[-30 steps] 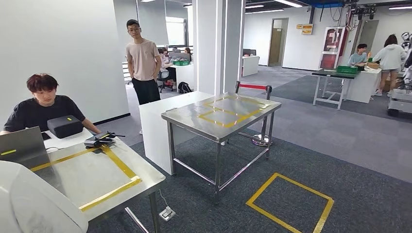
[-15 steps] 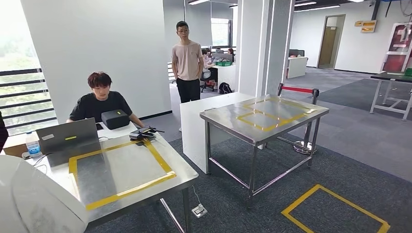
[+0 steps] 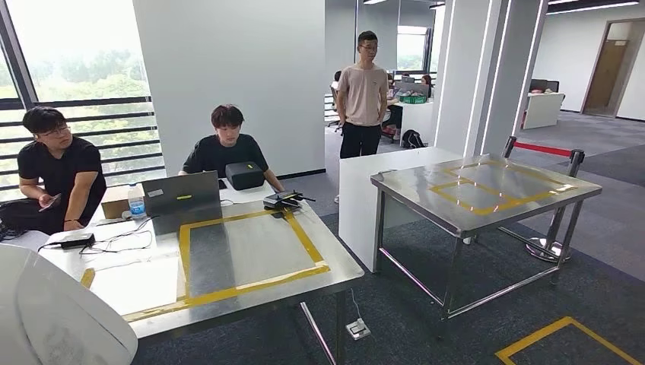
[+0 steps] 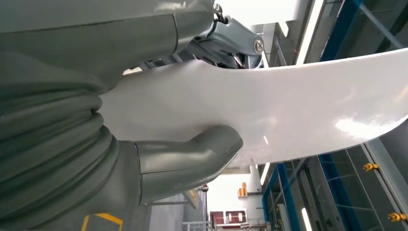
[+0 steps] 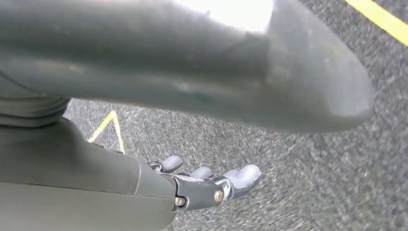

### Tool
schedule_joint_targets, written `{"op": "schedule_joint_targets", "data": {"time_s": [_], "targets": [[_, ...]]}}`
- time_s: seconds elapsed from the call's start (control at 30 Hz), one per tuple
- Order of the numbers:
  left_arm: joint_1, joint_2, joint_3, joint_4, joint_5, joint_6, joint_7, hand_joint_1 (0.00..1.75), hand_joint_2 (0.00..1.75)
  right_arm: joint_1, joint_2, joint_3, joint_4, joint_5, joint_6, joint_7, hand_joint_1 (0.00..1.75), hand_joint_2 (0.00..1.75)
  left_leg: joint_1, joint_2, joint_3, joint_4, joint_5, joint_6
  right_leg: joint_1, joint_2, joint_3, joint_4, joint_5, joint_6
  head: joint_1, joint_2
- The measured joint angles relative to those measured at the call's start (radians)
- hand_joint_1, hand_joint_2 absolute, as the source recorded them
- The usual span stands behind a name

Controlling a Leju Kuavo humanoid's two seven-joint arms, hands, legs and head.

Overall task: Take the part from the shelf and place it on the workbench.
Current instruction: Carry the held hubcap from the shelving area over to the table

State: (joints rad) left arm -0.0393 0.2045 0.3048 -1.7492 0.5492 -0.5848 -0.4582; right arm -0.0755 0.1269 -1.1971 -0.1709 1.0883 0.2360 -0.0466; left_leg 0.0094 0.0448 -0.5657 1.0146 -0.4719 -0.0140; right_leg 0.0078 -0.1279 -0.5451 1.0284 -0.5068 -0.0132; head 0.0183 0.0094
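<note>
Part (image 4: 288,106) white, glossy, curved, in left robot hand (image 4: 144,144)

Dark grey carpet (image 3: 426,319) is marked with yellow tape. Two steel tables (image 3: 251,251) (image 3: 487,190) are flanked by white walls (image 3: 228,68), and daylight is admitted through a railed window (image 3: 76,76).

Near workbench (image 3: 251,251): brushed shiny metal, glossy yellow tape (image 3: 304,237). Held part (image 4: 288,106): smooth glossy white plastic. Floor (image 5: 308,159): rough grey carpet.
</note>
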Motion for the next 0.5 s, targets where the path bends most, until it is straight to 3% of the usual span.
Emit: {"op": "schedule_joint_targets", "data": {"time_s": [0.07,0.1,0.17,0.2,0.23,0.27,0.33,0.4,0.47,0.5], "targets": [[-0.006,-0.002,-0.001,0.001,-0.008,0.0,-0.005,1.75,1.75,0.0,0.001,0.0,0.0,0.0,0.0,-0.001,0.0,0.0,0.008,-0.024,0.001,-0.005,0.009,0.012,-0.005,0.066,-0.025,0.062,-0.043,0.014,0.001,0.0],[-0.009,-0.004,-0.001,0.002,-0.011,0.0,-0.006,1.75,1.75,0.002,0.001,0.0,0.0,0.0,0.0,-0.001,0.0,0.0,0.009,-0.035,-0.003,-0.005,0.012,0.015,-0.008,0.101,-0.052,0.124,-0.077,0.018,0.002,0.0],[-0.012,-0.006,-0.004,0.006,-0.013,0.0,-0.007,1.75,1.75,0.005,0.002,0.0,0.0,0.0,0.0,-0.002,0.0,0.0,0.009,-0.063,-0.011,-0.003,0.015,0.018,-0.011,0.124,-0.114,0.251,-0.128,0.021,0.003,0.0],[-0.012,-0.007,-0.005,0.008,-0.013,0.0,-0.007,1.75,1.75,0.007,0.002,0.0,0.0,0.0,0.0,-0.002,0.0,0.0,0.01,-0.078,-0.014,0.0,0.016,0.017,-0.012,0.126,-0.129,0.277,-0.129,0.021,0.003,0.0],[-0.012,-0.008,-0.005,0.01,-0.013,0.0,-0.007,1.75,1.75,0.007,0.002,0.0,0.0,0.0,0.0,-0.002,0.0,0.0,0.011,-0.094,-0.016,0.003,0.017,0.015,-0.014,0.128,-0.124,0.263,-0.109,0.022,0.003,0.0],[-0.013,-0.008,-0.006,0.011,-0.013,0.0,-0.007,1.75,1.75,0.007,0.002,0.0,0.0,0.0,0.0,-0.002,0.0,0.0,0.013,-0.109,-0.018,0.006,0.018,0.012,-0.016,0.134,-0.099,0.21,-0.074,0.022,0.004,0.0],[-0.014,-0.008,-0.006,0.012,-0.013,0.0,-0.007,1.75,1.75,0.006,0.002,0.0,0.0,0.0,0.0,-0.003,0.0,0.0,0.015,-0.136,-0.023,0.013,0.017,0.002,-0.022,0.173,-0.035,0.072,-0.015,0.023,0.004,0.0],[-0.016,-0.008,-0.007,0.012,-0.014,0.0,-0.008,1.75,1.75,0.006,0.002,0.0,0.0,0.0,0.0,-0.003,0.0,0.0,0.016,-0.16,-0.03,0.015,0.021,-0.015,-0.022,0.197,-0.008,0.009,0.001,0.02,0.004,0.0],[-0.017,-0.008,-0.008,0.012,-0.015,0.001,-0.008,1.75,1.75,0.005,0.003,0.0,0.0,-0.002,-0.001,-0.003,0.0,0.0,0.018,-0.183,-0.037,0.007,0.03,-0.032,-0.02,0.177,-0.008,0.007,0.004,0.008,0.004,0.0],[-0.016,-0.008,-0.008,0.012,-0.018,0.002,-0.009,1.75,1.75,0.004,0.003,0.0,0.0,-0.002,-0.002,-0.002,0.0,0.0,0.018,-0.18,-0.041,0.007,0.03,-0.037,-0.02,0.164,-0.007,0.003,0.008,0.0,0.004,0.0]]}}
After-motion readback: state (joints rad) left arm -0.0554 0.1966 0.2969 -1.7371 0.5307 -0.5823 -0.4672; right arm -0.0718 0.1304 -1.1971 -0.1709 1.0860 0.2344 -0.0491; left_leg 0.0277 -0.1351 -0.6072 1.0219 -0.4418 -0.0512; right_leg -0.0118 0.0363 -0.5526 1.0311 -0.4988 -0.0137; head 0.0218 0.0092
